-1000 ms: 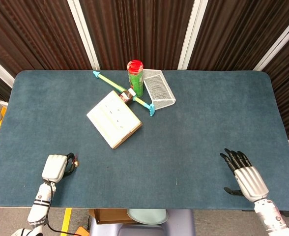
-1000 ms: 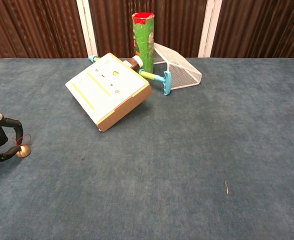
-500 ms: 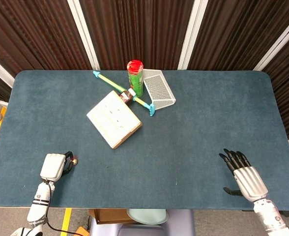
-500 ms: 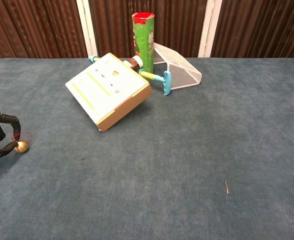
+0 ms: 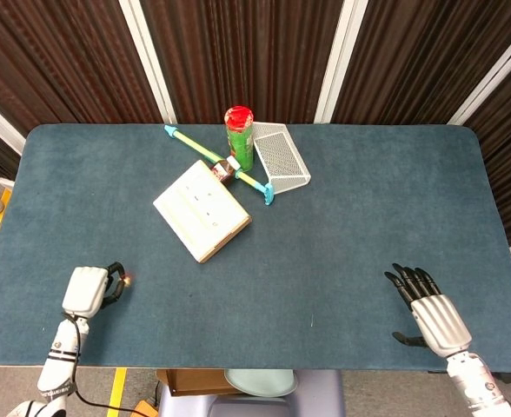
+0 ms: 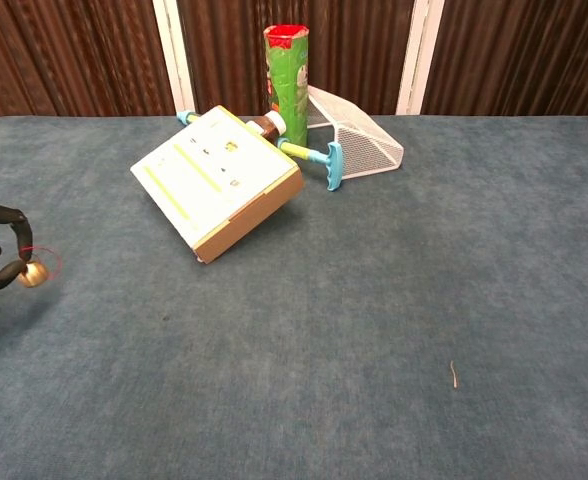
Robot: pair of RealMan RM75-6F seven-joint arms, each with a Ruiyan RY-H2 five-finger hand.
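Note:
My left hand (image 5: pixel 86 291) is at the front left of the blue table (image 5: pixel 351 226), and its dark fingertips (image 6: pixel 2 268) pinch a small gold ball (image 6: pixel 32 273) with a thin red loop on it. In the head view the ball (image 5: pixel 129 280) shows just right of the hand. In the chest view it seems slightly above the cloth. Only the fingers of this hand reach into the chest view at the left edge. My right hand (image 5: pixel 429 311) lies near the front right edge with its fingers spread and nothing in it. The chest view does not show it.
At the back middle stand a green tube with a red lid (image 5: pixel 239 137), a wire mesh basket on its side (image 5: pixel 281 156) and a cyan and yellow stick (image 5: pixel 252 181). A white flat box (image 5: pixel 202 209) leans in front of them. A tiny scrap (image 6: pixel 453 374) lies front right.
My left hand has risen a little with the gold ball between its fingertips. The ball has come up a little from the cloth. The right hand has barely moved.

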